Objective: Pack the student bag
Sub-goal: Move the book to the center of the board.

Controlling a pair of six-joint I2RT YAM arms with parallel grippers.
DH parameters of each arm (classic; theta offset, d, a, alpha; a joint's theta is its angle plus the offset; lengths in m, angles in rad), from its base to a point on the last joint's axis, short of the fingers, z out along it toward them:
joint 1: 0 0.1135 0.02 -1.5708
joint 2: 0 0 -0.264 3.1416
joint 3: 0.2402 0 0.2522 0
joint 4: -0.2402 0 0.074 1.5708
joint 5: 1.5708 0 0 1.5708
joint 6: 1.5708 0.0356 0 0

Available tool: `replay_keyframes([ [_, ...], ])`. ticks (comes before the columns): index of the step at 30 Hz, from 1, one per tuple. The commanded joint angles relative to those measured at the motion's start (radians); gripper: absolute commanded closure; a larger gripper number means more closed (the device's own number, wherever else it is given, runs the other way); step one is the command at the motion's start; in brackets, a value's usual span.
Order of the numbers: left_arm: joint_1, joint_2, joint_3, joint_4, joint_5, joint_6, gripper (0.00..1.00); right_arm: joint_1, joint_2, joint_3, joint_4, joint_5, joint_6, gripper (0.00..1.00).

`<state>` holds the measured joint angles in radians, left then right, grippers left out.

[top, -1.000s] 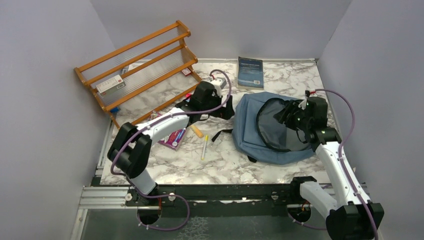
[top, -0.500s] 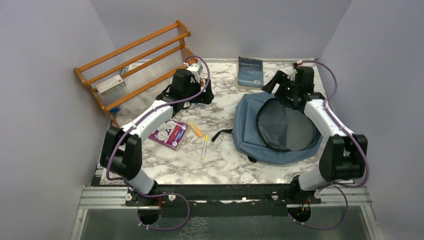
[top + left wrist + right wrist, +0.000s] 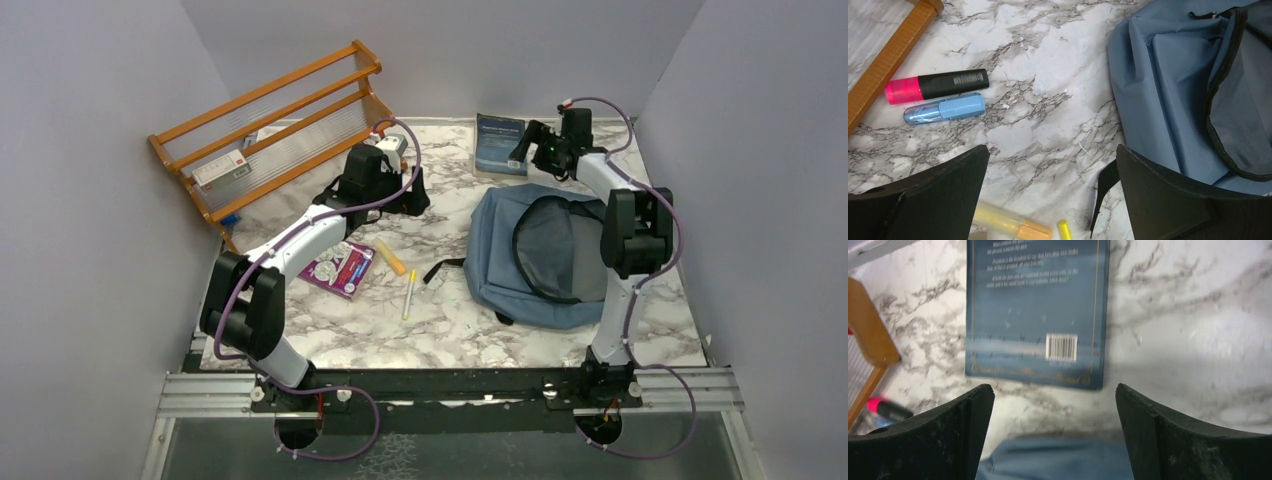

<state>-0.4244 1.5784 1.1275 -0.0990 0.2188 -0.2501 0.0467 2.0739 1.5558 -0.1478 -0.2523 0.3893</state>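
The student bag (image 3: 492, 248), dusty blue, lies flat at the right of the table with its dark-lined mouth (image 3: 565, 250) unzipped and facing up. Its fabric fills the right of the left wrist view (image 3: 1168, 85) and the bottom of the right wrist view (image 3: 1058, 460). My left gripper (image 3: 412, 196) (image 3: 1053, 150) hangs open and empty over bare marble just left of the bag. My right gripper (image 3: 525, 140) (image 3: 1054, 387) is open and empty beyond the bag's far edge, beside a dark blue book (image 3: 500, 143) (image 3: 1035, 315).
A pink highlighter (image 3: 935, 85) and a light blue pen (image 3: 945, 108) lie by the wooden rack (image 3: 270, 130). A yellow-orange marker (image 3: 392, 258), a yellow pen (image 3: 409, 294) and a purple packet (image 3: 342, 268) lie left of the bag. Walls close in on three sides.
My right arm left the bag's mouth and swung back to the book, its jaws opening wider. My left arm drew back and left toward the rack, then held still.
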Motion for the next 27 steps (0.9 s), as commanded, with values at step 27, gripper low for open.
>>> replay_keyframes([
  [27,0.036,0.015,0.000,0.038,0.067,0.011,0.01,-0.020,0.659,0.840,-0.190,-0.108,-0.188,0.16],
])
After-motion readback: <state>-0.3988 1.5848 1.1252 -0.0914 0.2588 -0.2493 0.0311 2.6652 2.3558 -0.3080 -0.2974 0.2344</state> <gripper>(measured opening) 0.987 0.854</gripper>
